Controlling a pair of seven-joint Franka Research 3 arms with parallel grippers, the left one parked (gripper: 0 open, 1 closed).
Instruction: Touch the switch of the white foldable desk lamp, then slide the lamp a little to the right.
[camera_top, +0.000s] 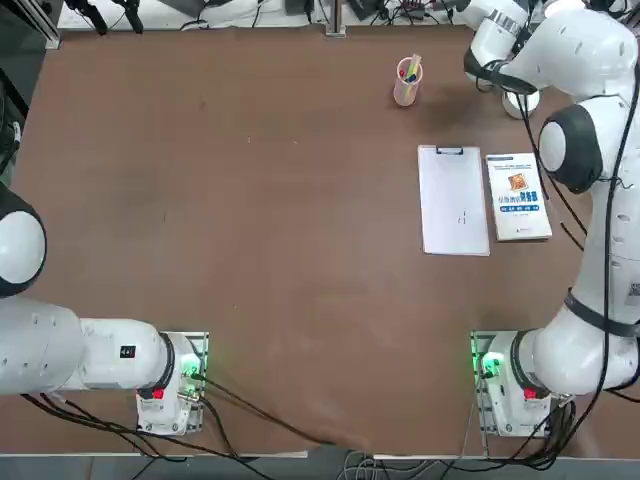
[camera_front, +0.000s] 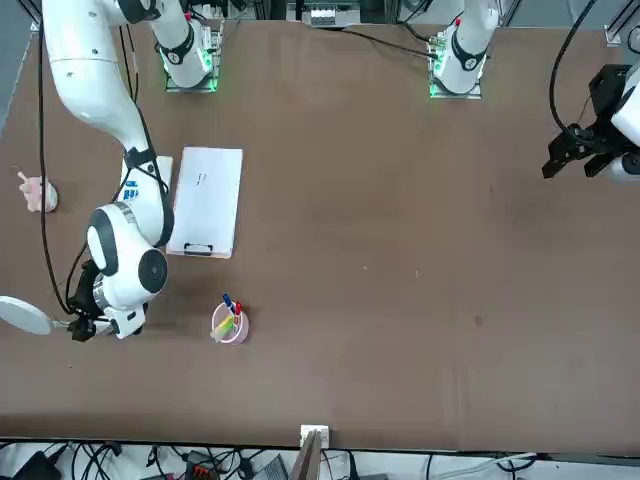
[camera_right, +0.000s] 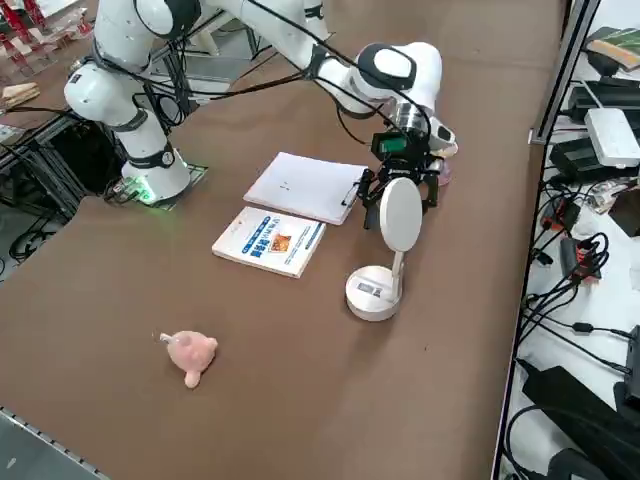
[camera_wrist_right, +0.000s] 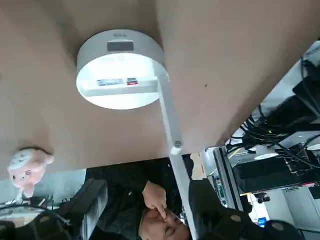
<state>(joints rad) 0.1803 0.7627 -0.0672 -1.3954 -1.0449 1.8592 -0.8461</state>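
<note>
One white foldable desk lamp stood near the table's far right corner: a smooth round disc base, a thin straight slanted arm and a flat round head. To its near left lay one flat white clipboard and one glossy booklet; one pink pen cup stood farther left, and one soft pink toy lay well apart on the right. The right gripper hovered just behind the lamp's head, fingers spread wide, holding nothing; contact could not be told.
</note>
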